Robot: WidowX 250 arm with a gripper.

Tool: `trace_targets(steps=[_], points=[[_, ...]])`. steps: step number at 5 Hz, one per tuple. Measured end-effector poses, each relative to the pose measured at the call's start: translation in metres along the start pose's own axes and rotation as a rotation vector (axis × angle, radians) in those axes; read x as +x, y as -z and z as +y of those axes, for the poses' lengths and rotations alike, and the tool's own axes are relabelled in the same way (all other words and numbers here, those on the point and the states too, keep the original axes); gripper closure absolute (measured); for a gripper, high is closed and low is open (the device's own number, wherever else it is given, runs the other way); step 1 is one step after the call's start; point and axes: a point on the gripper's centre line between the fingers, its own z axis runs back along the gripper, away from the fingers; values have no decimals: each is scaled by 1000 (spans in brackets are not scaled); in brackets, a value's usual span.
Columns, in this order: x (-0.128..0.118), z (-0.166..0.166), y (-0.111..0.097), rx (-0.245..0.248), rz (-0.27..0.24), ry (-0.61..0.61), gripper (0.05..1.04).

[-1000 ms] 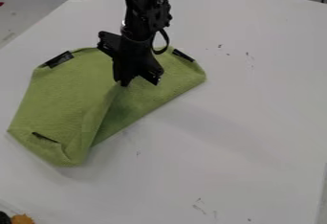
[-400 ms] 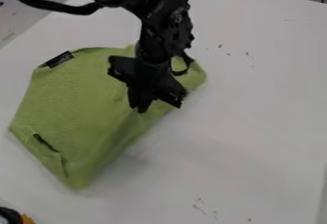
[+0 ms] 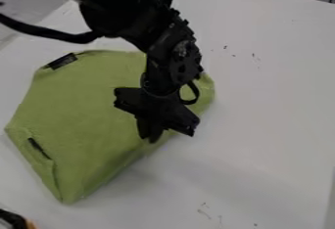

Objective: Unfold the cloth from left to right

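Note:
The gripper point(image 3: 152, 139) is over the lower right edge of the green cloth point(image 3: 78, 105), its fingertips together and shut on the cloth. From there the fabric spreads left and up across the table, with a corner at the bottom left. Dark tags show at its upper left corner and near its lower left edge. The arm hides part of the cloth's upper right.
The white table point(image 3: 262, 105) extends right of the cloth and below it. At the bottom left corner of the view is a dark and orange object point(image 3: 14, 219). Dark items lie beyond the top right edge.
Shut on the cloth, my gripper has moved down and a little right. The held fabric came along, the fold has opened out, and the cloth's bottom corner now lies lower.

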Motion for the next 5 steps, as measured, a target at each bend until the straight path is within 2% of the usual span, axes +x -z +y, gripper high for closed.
trace_targets(steps=[1, 2, 3, 4, 5], points=[[-2, -11, -4, -39, -1, -1, 874], [-11, -23, -13, -52, 33, -4, 624], [-22, -41, -26, -69, 116, -47, 318], [-26, -45, -33, 9, 105, -35, 89], [-23, -41, -34, 51, 71, 0, 77]])
